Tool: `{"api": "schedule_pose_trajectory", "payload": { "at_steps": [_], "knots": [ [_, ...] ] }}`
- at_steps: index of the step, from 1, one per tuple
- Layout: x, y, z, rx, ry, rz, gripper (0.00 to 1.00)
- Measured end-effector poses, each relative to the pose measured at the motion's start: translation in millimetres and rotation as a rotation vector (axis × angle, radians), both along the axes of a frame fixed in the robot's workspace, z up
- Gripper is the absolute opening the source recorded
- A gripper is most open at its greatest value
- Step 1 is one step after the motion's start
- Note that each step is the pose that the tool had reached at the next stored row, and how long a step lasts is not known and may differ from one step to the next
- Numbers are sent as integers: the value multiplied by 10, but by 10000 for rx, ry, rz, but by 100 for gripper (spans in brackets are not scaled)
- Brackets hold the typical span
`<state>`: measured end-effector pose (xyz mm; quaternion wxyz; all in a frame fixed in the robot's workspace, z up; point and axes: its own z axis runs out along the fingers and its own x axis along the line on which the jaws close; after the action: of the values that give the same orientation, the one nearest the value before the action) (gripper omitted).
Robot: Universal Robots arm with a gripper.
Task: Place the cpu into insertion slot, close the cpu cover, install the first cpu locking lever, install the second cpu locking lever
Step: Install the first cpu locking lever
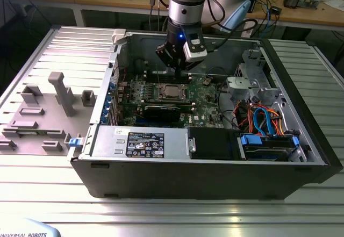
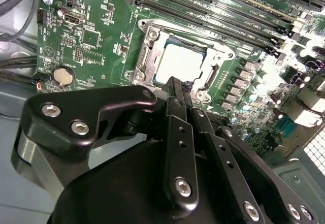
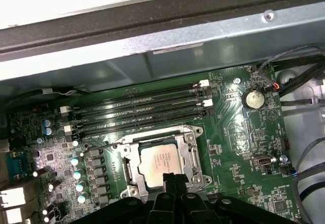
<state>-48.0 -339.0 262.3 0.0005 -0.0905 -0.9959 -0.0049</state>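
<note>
Currently, the cpu (image 3: 161, 159) is seated flat in the insertion slot (image 2: 147, 33), near the middle of the motherboard (image 3: 238, 132). It lies just beside the long memory slots (image 3: 137, 112), which run along the board's edge nearest the case wall (image 3: 203, 46).

The cpu cover (image 3: 192, 155) is seen lying down around the chip, with its window leaving the metal top exposed — a closed position, as judged from both wrist views. Whether the locking levers are latched cannot be determined.

The gripper (image 3: 173, 176) is positioned over the socket area and is raised clear of it in the exterior view. Its fingers are closed tip to tip, and nothing is gripped between them. A narrow closed tip is judged suited to pressing a thin lever.

Open room is limited: the case wall rises behind the memory slots, and low components are packed around the socket — access is left free from above.
</note>
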Motion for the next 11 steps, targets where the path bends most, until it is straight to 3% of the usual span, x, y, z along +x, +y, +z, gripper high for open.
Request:
{"api": "schedule_pose_trajectory", "payload": {
  "at_steps": [6, 11],
  "knots": [
    [-1, 0, 1, -2, 1, 1022, 11],
    [-43, -2, 1, 25, -13, 1083, 11]
  ]
}}
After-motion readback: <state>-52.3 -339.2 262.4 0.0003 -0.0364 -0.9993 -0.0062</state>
